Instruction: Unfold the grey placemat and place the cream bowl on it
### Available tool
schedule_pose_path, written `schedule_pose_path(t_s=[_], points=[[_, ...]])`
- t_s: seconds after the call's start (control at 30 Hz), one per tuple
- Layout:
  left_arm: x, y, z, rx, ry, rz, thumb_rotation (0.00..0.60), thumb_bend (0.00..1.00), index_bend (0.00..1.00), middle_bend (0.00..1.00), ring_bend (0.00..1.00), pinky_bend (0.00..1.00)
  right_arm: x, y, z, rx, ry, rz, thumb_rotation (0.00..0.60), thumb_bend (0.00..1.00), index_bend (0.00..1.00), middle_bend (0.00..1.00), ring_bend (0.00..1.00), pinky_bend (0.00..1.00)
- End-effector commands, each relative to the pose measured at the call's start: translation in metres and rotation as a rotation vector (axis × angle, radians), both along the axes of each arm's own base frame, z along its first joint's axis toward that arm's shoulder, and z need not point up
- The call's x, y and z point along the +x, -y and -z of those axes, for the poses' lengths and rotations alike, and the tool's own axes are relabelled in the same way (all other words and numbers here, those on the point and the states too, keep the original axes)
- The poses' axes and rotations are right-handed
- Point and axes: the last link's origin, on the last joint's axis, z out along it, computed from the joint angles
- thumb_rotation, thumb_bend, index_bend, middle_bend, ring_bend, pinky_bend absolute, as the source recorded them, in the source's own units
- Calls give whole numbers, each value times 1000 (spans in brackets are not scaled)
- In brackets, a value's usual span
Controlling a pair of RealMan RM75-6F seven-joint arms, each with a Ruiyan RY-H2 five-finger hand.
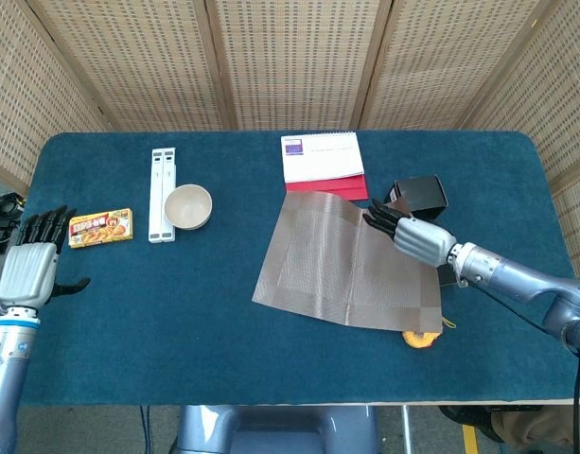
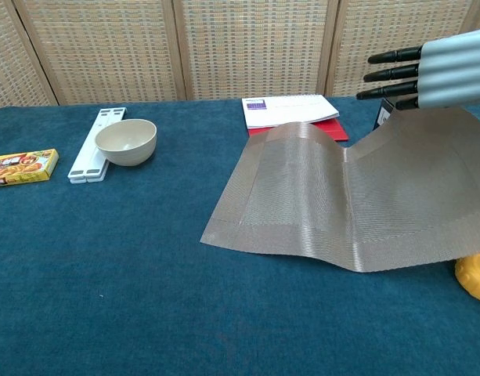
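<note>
The grey placemat lies spread open right of the table's middle, its left part flat on the blue cloth. Its far right side rises off the table to my right hand, which hovers open by that edge with the fingers pointing left. The cream bowl stands upright and empty at the back left, well apart from the mat. At the table's left edge, my left hand hovers with fingers spread and nothing in it; only the head view shows it.
A white strip lies beside the bowl, and a yellow food box sits further left. Behind the mat are a white and red notebook and a black open box. A yellow tape measure peeks from under the mat's near right corner.
</note>
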Motion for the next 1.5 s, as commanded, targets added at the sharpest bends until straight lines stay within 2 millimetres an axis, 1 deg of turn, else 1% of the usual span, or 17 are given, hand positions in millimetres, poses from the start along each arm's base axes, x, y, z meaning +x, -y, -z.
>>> schedule_pose_path(t_s=[0.03,0.1,0.2,0.3,0.37,0.47,0.53,0.7,0.73,0.8,0.9,1.0,1.1,1.17,1.23,1.33,1.5], points=[[0,-1,1,-7,0,4,600,0,0,0,0,0,-8,-19,-12,-54,191,96,600,0,0,0,0,0],[0,-1,1,-7,-2,8,600,0,0,0,0,0,-11,-31,-16,-60,249,119,600,0,0,0,0,0],[2,-2,4,-14,-2,29,600,0,0,0,0,0,-18,-63,-25,-71,439,196,600,0,0,0,0,0],[6,-5,11,-42,-16,84,600,0,0,0,0,0,-25,-95,-31,-72,713,352,600,0,0,0,0,0],[8,-9,16,-54,-18,112,600,0,0,0,0,0,-28,-105,-32,-67,815,418,600,0,0,0,0,0],[14,-19,31,-111,-16,192,600,0,0,0,0,0,-36,-120,-32,-53,959,513,600,0,0,0,0,0],[25,-33,52,-206,-21,312,600,0,0,0,0,0,-48,-139,-29,-60,1079,583,600,0,0,0,0,0],[37,-59,77,-279,-91,486,600,0,0,0,0,0,-63,-162,-20,-72,1177,637,600,0,0,0,0,0],[46,-68,89,-316,-135,539,600,0,0,0,0,0,-69,-169,-17,-87,1191,648,600,0,0,0,0,0],[53,-78,99,-331,-162,583,600,0,0,0,0,0,-72,-175,-13,-100,1202,646,600,0,0,0,0,0],[74,-92,123,-375,-217,688,600,0,0,0,0,0,-77,-187,-5,-111,1232,659,600,0,0,0,0,0],[86,-99,138,-397,-248,749,600,0,0,0,0,0,-80,-192,0,-110,1241,674,600,0,0,0,0,0],[96,-104,151,-416,-281,796,600,0,1,0,0,0,-80,-195,4,-104,1249,681,600,0,0,0,0,0],[108,-108,165,-429,-323,845,600,0,13,0,0,0,-81,-195,6,-94,1254,683,600,0,0,0,0,0],[116,-111,175,-430,-336,877,600,0,50,0,0,0,-81,-193,6,-93,1259,684,600,0,0,0,0,0],[121,-117,188,-437,-351,890,600,0,94,0,0,0,-83,-192,5,-95,1266,684,600,0,0,0,0,0],[132,-127,208,-458,-397,899,600,0,109,0,0,0,-86,-192,0,-106,1279,686,600,0,0,0,0,0]])
